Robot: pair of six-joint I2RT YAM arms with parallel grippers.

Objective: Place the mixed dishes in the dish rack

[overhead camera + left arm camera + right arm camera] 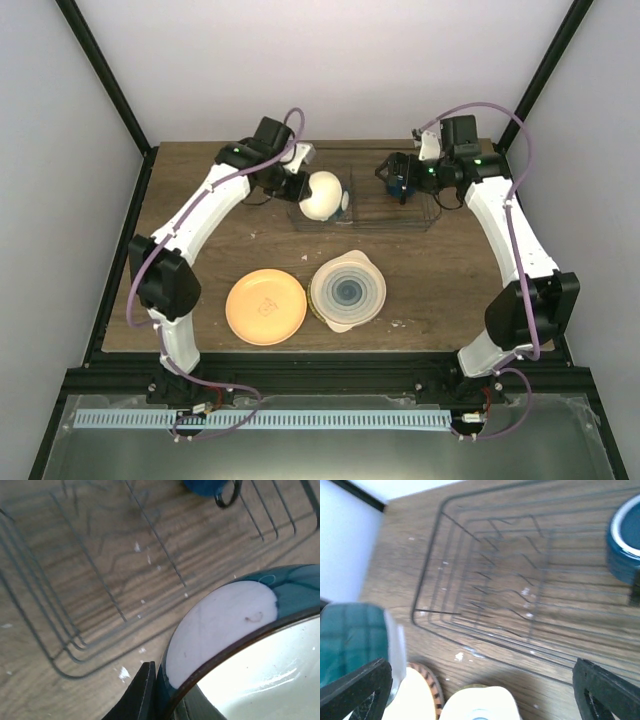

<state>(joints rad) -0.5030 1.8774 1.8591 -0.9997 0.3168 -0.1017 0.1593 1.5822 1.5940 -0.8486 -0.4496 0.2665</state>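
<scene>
My left gripper (303, 180) is shut on the rim of the small white-and-blue bowl (322, 195) and holds it tilted over the left end of the wire dish rack (420, 222). In the left wrist view the bowl (225, 625) fills the lower right, with one finger (142, 695) outside its rim and rack wires (75, 640) below. My right gripper (395, 180) is open and empty over the rack's far right part, by the dark blue mug (403, 185). The mug (624, 540) stands among the rack wires (520, 630). The orange-yellow plate (266, 307) and the cream ringed plate (347, 290) lie flat in front.
The two plates touch or overlap slightly at the table's (440, 290) front middle. The rack stands near the far edge. A dark frame post (100, 70) rises at each back corner. White crumbs dot the wood (459, 656).
</scene>
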